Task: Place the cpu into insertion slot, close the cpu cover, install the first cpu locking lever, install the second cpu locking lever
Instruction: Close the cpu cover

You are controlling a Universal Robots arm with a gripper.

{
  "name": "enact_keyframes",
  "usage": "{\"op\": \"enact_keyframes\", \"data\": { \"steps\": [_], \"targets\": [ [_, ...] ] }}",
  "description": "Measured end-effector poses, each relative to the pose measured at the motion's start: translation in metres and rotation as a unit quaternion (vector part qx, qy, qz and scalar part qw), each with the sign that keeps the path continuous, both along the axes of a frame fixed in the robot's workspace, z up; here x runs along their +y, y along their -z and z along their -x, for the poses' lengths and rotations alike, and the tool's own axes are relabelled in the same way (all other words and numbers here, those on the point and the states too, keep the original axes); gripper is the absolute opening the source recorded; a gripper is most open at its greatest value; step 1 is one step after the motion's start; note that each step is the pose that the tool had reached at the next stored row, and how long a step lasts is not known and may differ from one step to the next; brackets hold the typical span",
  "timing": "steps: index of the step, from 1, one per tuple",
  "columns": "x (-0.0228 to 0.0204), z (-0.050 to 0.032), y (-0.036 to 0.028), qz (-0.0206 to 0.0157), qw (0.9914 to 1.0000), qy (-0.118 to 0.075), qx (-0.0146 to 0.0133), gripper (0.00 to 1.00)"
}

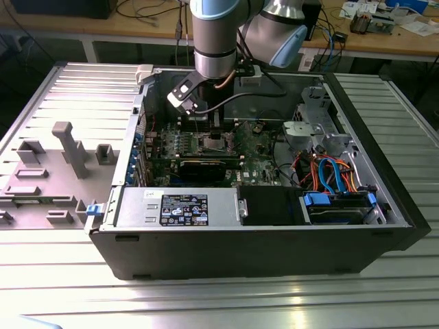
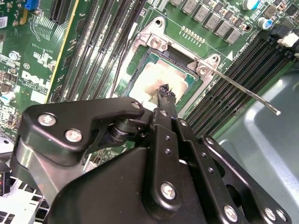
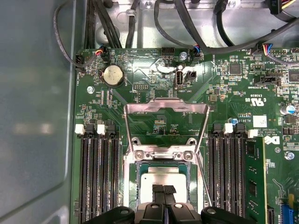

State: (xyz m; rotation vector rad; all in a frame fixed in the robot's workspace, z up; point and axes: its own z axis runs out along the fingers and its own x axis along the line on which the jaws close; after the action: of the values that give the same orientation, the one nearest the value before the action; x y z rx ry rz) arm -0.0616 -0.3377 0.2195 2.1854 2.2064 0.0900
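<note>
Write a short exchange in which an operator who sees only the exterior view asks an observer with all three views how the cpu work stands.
Operator: In my exterior view the arm hangs over the green board. Is the cpu in the insertion slot?
Observer: Yes. In the first wrist view the cpu lies flat inside the slot's silvery rim.
Operator: And the cpu cover?
Observer: Not closed. In the first wrist view it is tipped back off the slot, and green board shows through its window.
</note>
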Motion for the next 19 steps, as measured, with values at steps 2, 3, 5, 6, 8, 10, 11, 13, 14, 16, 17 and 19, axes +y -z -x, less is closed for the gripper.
{"op": "enact_keyframes", "data": {
  "steps": [2, 3, 5, 6, 8, 10, 11, 13, 14, 16, 17, 19],
  "targets": [
    [0.0, 0.0, -0.0015, 0.0, 1.0, 0.0, 0.0, 0.11],
    [0.0, 0.0, -0.0018, -0.0001, 1.0, 0.0, 0.0, 0.11],
    [0.0, 0.0, -0.0021, -0.0001, 1.0, 0.0, -0.0001, 0.11],
    [0.0, 0.0, -0.0022, 0.0, 1.0, 0.0, 0.0, 0.11],
    [0.0, 0.0, -0.0024, 0.0, 1.0, 0.0, 0.0, 0.11],
    [0.0, 0.0, -0.0024, 0.0, 1.0, 0.0, 0.0, 0.11],
    [0.0, 0.0, -0.0024, 0.0, 1.0, 0.0, 0.0, 0.11],
    [0.0, 0.0, -0.0024, 0.0, 1.0, 0.0, 0.0, 0.11],
    [0.0, 0.0, -0.0024, 0.0, 1.0, 0.0, 0.0, 0.11],
    [0.0, 0.0, -0.0032, 0.0001, 1.0, 0.0, 0.0001, 0.11],
    [0.0, 0.0001, -0.0036, 0.0001, 1.0, 0.0, 0.0001, 0.11],
    [0.0, 0.0001, -0.0051, 0.0, 1.0, 0.0, 0.0, 0.11]
  ]
}}
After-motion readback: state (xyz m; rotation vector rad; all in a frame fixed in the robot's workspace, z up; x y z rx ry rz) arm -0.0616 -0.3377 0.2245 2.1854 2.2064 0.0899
